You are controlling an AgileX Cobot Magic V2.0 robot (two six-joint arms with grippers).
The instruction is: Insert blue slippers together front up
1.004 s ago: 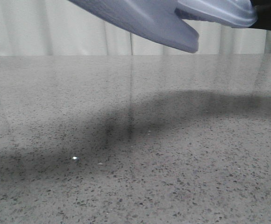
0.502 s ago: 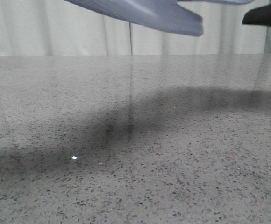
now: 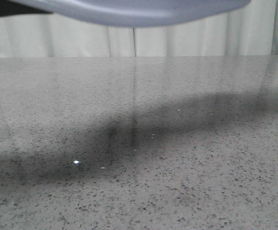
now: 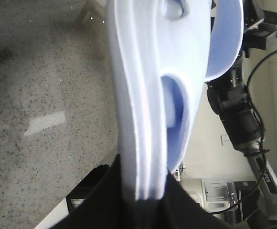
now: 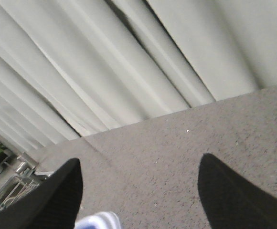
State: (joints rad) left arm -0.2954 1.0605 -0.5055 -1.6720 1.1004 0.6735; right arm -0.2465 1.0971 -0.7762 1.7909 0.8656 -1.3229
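Observation:
The blue slippers (image 4: 143, 95) hang in the air, pale blue-white, pressed side by side, one wide strap (image 4: 186, 90) arching off the soles. My left gripper (image 4: 145, 191) is shut on their sole edges, black fingers (image 4: 114, 191) on either side. In the front view the slippers (image 3: 129, 12) span the top edge high above the table, with a dark bit of an arm (image 3: 9, 8) at their left end. My right gripper (image 5: 138, 191) is open over bare table with nothing between its fingers (image 5: 57, 200). A small blue-white tip of a slipper (image 5: 99, 221) shows at the frame edge beside one of them.
A grey speckled stone table (image 3: 139, 143) fills the front view, with the slippers' broad shadow (image 3: 129, 134) across it. White curtains (image 3: 177, 40) hang behind. The black right arm (image 4: 234, 105) stands close beside the held slippers.
In the front view the slippers rose and swung left, now lying nearly level along the top edge. The dark gripper tip at the top right is gone, and a dark part appeared at top left.

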